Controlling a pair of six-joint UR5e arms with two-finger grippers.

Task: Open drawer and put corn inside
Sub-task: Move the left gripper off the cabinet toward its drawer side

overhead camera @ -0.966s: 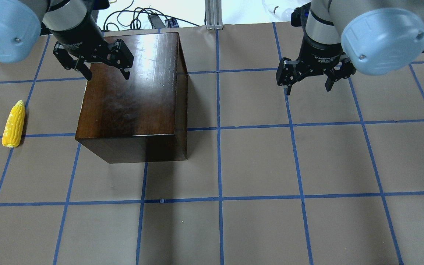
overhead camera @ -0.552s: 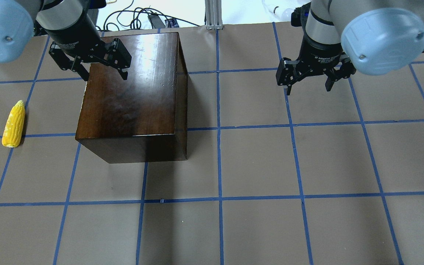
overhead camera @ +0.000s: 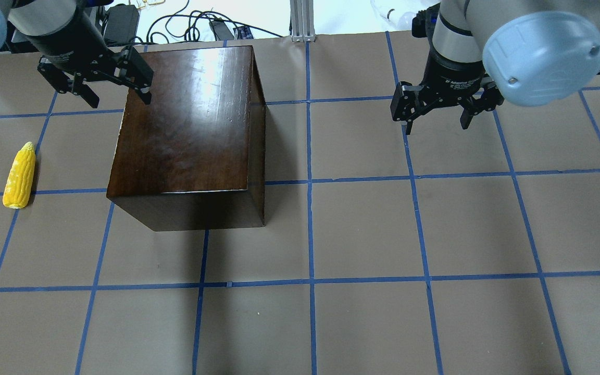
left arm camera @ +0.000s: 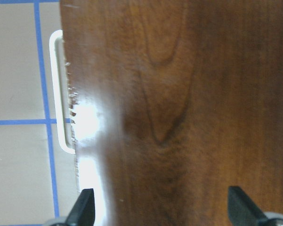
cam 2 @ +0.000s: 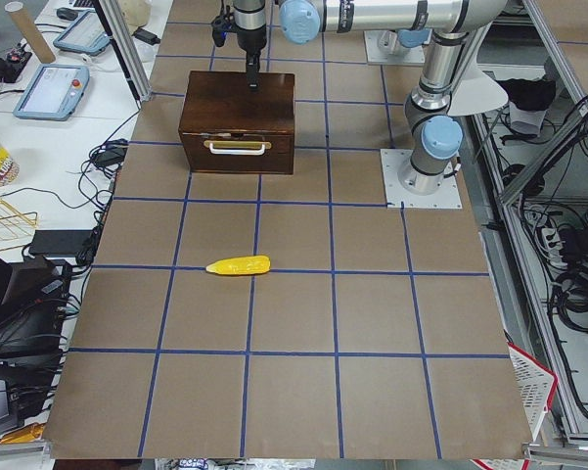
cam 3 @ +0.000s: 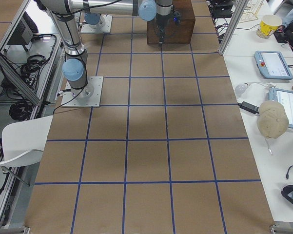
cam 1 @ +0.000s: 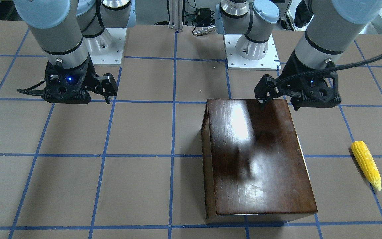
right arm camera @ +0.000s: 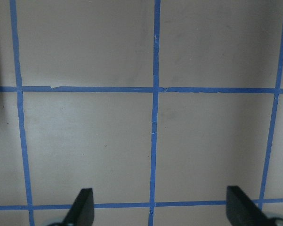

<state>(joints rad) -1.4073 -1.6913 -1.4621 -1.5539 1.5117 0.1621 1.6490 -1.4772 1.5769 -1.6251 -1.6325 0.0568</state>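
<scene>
The glossy dark-brown box (overhead camera: 185, 125) stands left of the table's middle. Its drawer (cam 2: 238, 147) is shut, its front facing the table's left end, and its pale handle (left arm camera: 59, 94) shows in the left wrist view. The yellow corn (overhead camera: 20, 175) lies on the table left of the box, right of it in the front view (cam 1: 366, 164). My left gripper (overhead camera: 94, 86) is open and empty above the box's far left top edge, over the handle side (left arm camera: 161, 207). My right gripper (overhead camera: 437, 124) is open and empty over bare table at the far right (right arm camera: 160, 207).
Brown paper with a blue tape grid (overhead camera: 310, 281) covers the table. Cables (overhead camera: 196, 28) and an aluminium post (overhead camera: 302, 21) sit beyond the far edge. The two arm bases (cam 1: 250, 49) stand on the robot's side.
My left gripper has moved left and a little farther back, from over the box top to its left edge. The right gripper, box and corn have not moved.
</scene>
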